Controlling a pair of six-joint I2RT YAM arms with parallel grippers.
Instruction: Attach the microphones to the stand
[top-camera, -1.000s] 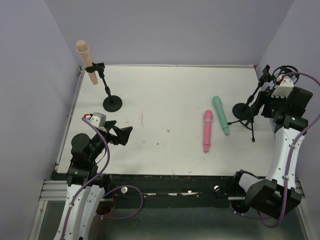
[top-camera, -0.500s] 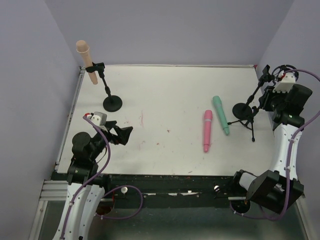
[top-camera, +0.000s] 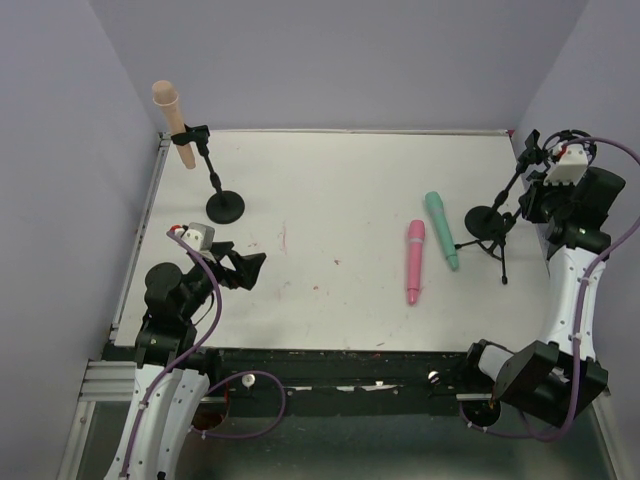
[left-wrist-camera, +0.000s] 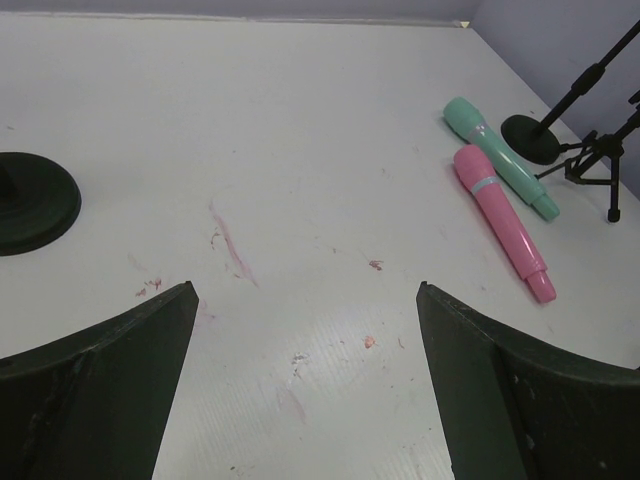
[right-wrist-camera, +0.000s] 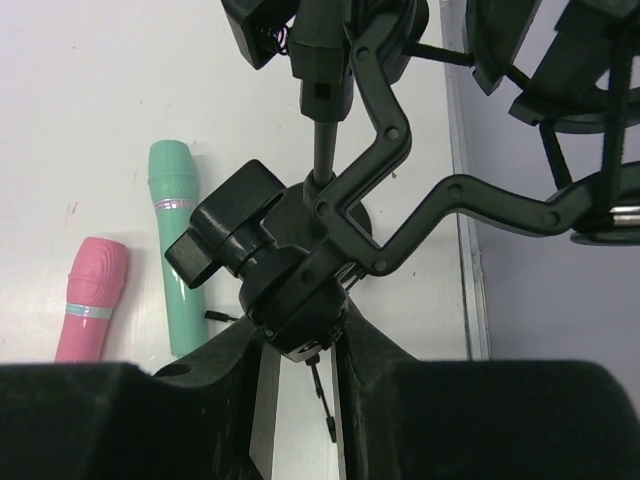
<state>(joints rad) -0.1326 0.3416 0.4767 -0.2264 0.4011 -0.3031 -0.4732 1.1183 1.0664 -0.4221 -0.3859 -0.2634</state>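
Observation:
A pink microphone (top-camera: 414, 260) and a green microphone (top-camera: 441, 229) lie side by side on the white table, right of centre. They also show in the left wrist view, pink microphone (left-wrist-camera: 500, 220) and green microphone (left-wrist-camera: 500, 155). At the right edge stand a black tripod stand (top-camera: 495, 250) and a round-base stand (top-camera: 490, 218). My right gripper (right-wrist-camera: 300, 335) is shut on the tripod stand's black swivel joint (right-wrist-camera: 295, 290), its clip arms rising above. My left gripper (left-wrist-camera: 305, 330) hangs open over bare table at the near left, holding nothing.
A third stand on a round base (top-camera: 225, 208) at the far left holds a peach microphone (top-camera: 170, 118) in its clip. Purple walls close in on the left, back and right. The table's metal rim (right-wrist-camera: 470, 290) runs just right of the gripped stand.
My right gripper's jaws have closed onto the stand's joint, and the wrist has shifted slightly toward the back. The left arm and the lying microphones have not moved.

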